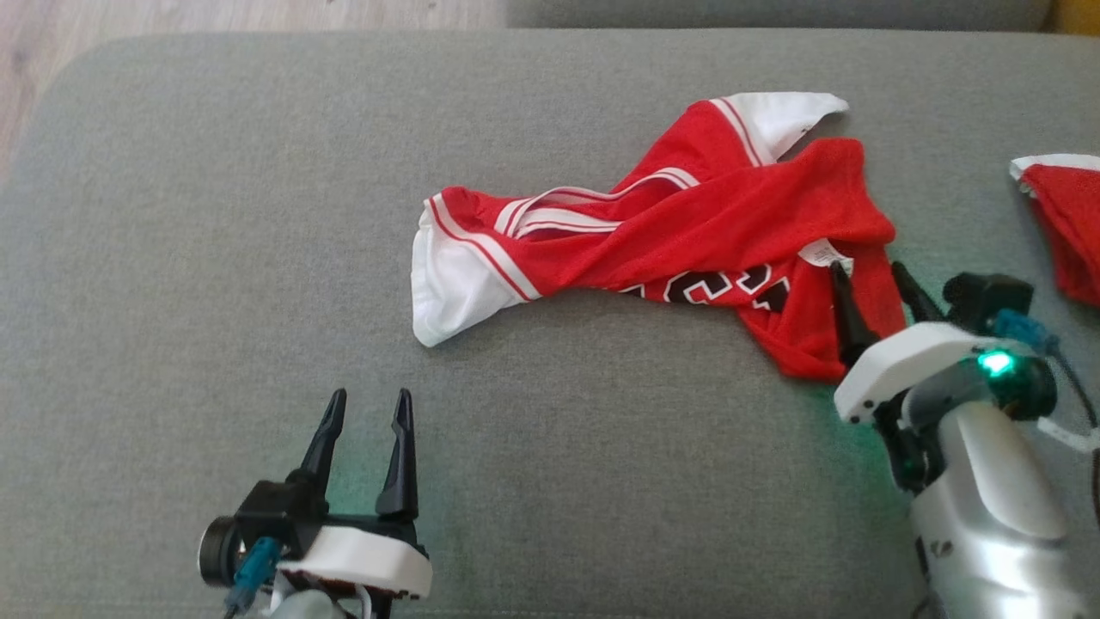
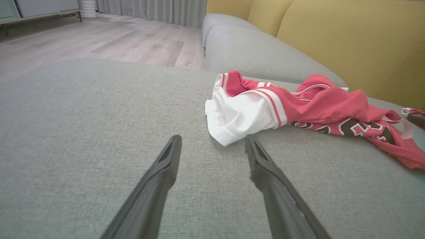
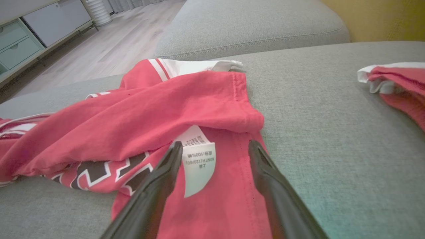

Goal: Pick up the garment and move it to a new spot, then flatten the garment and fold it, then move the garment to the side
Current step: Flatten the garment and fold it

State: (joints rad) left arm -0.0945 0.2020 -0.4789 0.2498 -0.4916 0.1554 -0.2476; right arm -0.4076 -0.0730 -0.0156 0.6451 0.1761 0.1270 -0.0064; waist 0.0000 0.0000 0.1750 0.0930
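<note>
Our right gripper (image 1: 865, 268) stands with its fingers apart over the right end of the garment (image 1: 687, 232), clamping nothing; the white label (image 3: 199, 162) shows between them. That forearm rises from the lower right of the head view, wrist angled up and to the left. Our left gripper (image 1: 370, 394) sits low over bare cushion (image 1: 215, 215), fingers also spread and empty, pointing toward the garment's white end, near it but apart. We see the garment lying crumpled and twisted across the cushion. Another red piece (image 1: 1070, 223) lies apart at the right edge.
</note>
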